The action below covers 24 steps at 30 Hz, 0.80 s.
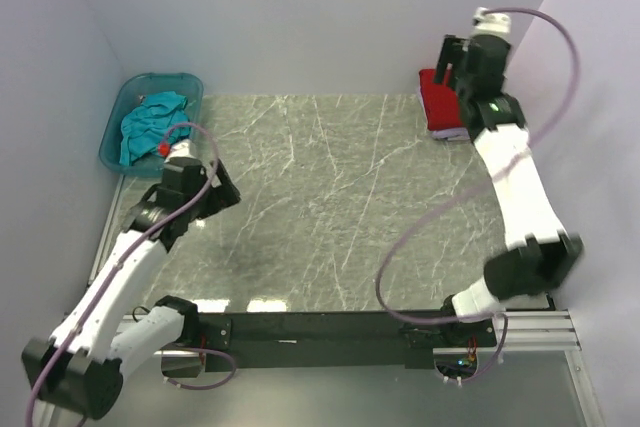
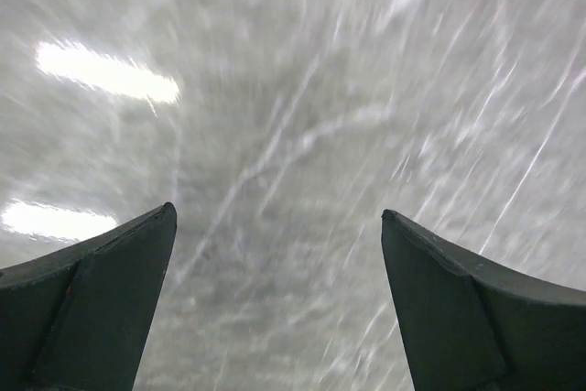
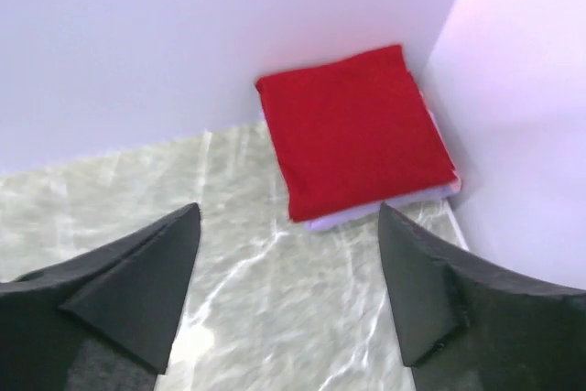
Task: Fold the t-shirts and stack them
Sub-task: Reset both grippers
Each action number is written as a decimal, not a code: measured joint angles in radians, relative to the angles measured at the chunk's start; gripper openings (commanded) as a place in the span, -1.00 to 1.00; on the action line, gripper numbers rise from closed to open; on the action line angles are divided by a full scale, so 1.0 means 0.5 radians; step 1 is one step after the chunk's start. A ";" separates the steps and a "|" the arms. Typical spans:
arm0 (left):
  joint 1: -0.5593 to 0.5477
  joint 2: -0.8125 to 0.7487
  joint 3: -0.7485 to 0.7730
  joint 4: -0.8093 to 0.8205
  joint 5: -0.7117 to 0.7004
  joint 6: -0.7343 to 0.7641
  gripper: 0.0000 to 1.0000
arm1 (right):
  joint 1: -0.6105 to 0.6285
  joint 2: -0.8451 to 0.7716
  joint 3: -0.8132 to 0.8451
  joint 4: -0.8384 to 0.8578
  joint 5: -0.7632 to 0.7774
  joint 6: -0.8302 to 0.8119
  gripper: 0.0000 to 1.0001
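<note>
A folded deep red t-shirt (image 3: 352, 130) lies on top of a stack in the table's far right corner (image 1: 438, 99). A lavender shirt (image 3: 366, 214) and a sliver of pale pink (image 3: 454, 182) show beneath it. A crumpled teal t-shirt (image 1: 150, 122) lies in the tub at the far left. My right gripper (image 3: 288, 212) is open and empty, raised just in front of the stack. My left gripper (image 2: 277, 217) is open and empty over bare marble, to the right of the tub; its view is blurred.
The translucent blue-green tub (image 1: 185, 85) stands at the far left against the wall. White walls close the back and both sides. The marble tabletop (image 1: 330, 197) spans the middle. A purple cable (image 1: 420, 232) loops from the right arm over the table.
</note>
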 measured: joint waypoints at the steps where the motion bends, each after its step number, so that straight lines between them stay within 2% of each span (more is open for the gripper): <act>1: 0.000 -0.065 0.050 -0.023 -0.069 -0.008 0.99 | 0.000 -0.139 -0.054 -0.030 0.005 0.064 0.74; 4: 0.000 -0.238 0.163 -0.104 -0.255 -0.024 0.99 | 0.000 -0.536 -0.231 -0.121 0.024 0.208 0.86; 10: 0.000 -0.557 0.366 -0.266 -0.636 -0.060 0.99 | 0.000 -1.353 -0.720 -0.220 0.059 0.385 0.87; 14: 0.000 -0.806 0.380 -0.311 -0.851 -0.089 0.99 | 0.003 -1.920 -1.133 -0.185 0.114 0.423 0.87; 18: 0.000 -1.125 0.277 -0.298 -1.032 -0.154 0.99 | 0.010 -2.436 -1.593 -0.109 0.091 0.466 0.88; 24: 0.000 -1.568 -0.008 -0.227 -1.130 -0.172 0.99 | 0.010 -2.868 -2.056 -0.027 0.005 0.482 0.88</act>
